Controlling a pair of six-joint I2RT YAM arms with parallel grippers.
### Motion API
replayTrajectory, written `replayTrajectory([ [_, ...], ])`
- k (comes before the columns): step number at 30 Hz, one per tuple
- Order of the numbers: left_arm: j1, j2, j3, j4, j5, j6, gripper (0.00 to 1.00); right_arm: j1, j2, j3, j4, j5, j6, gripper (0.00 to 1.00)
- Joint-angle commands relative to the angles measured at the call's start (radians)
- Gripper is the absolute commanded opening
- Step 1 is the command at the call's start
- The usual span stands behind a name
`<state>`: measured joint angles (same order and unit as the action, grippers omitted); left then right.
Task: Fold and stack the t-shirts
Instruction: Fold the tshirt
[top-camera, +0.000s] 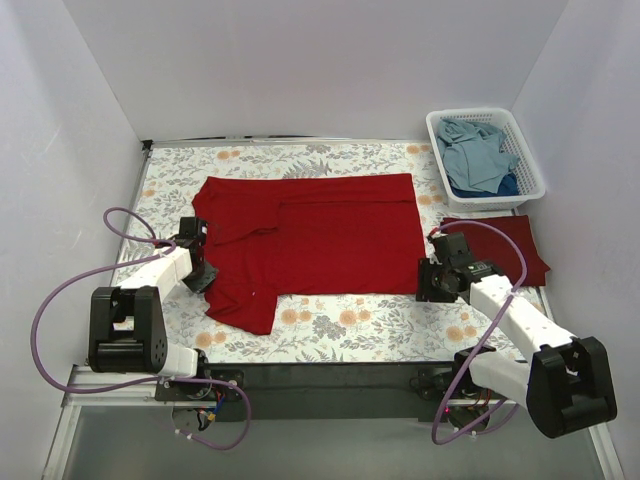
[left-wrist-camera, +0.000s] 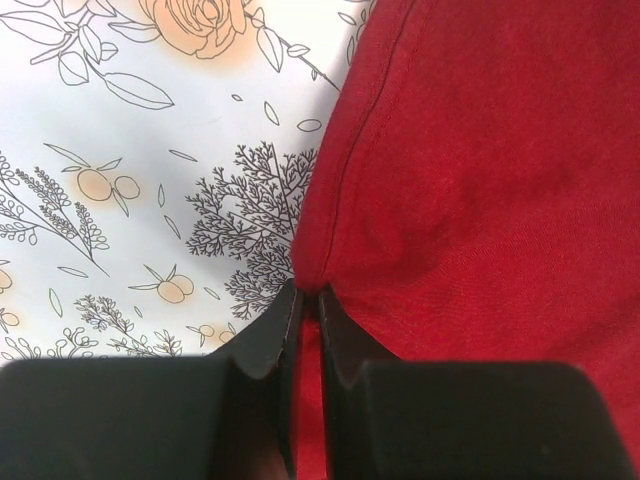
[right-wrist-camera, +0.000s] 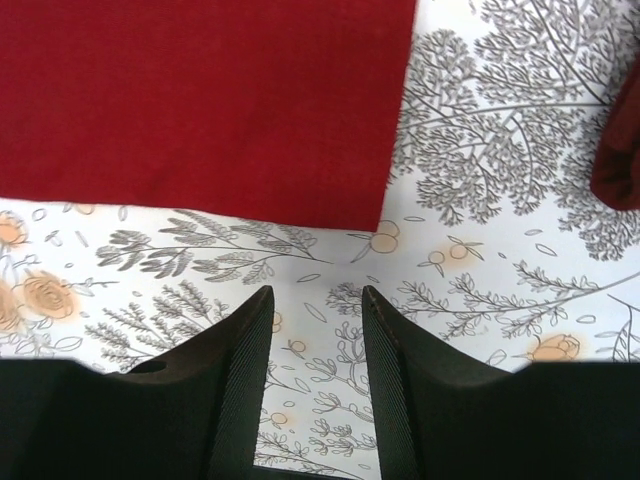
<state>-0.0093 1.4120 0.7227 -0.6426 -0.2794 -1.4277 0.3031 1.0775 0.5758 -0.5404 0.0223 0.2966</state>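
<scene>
- A floral-print bench (top-camera: 340, 325) carries everything.
- The bright red t-shirt (top-camera: 320, 235), soft knit, lies flat mid-bench.
- The white lattice basket (top-camera: 497, 203), far right, holds dusty blue t-shirts (top-camera: 480, 150).
- The folded maroon t-shirt (top-camera: 500, 245) lies near it.
- The left end effector (left-wrist-camera: 308, 300) pinches the red edge; the right end effector (right-wrist-camera: 315, 300) stands apart, empty.

Top external: high behind arm bases, facing down over whole table (top-camera: 340, 325). Left wrist: very close, down past left gripper (left-wrist-camera: 310, 293) onto red t-shirt (left-wrist-camera: 480, 180) edge. Right wrist: close, past right gripper (right-wrist-camera: 316, 291) onto same shirt's near-right corner. Shared by all: red t-shirt, floral table.
</scene>
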Motion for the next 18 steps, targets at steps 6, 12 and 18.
replayTrajectory([
  [6,0.005,0.002,-0.034,0.034,0.002,0.021,0.00,-0.019,0.047,0.062,0.011,0.113,0.059,0.43],
  [12,0.005,-0.013,-0.035,0.038,-0.012,0.020,0.00,-0.021,0.101,0.094,0.059,0.140,0.082,0.43],
  [18,0.005,-0.015,-0.032,0.037,-0.015,0.021,0.00,-0.021,0.168,0.088,0.094,0.140,0.087,0.42],
])
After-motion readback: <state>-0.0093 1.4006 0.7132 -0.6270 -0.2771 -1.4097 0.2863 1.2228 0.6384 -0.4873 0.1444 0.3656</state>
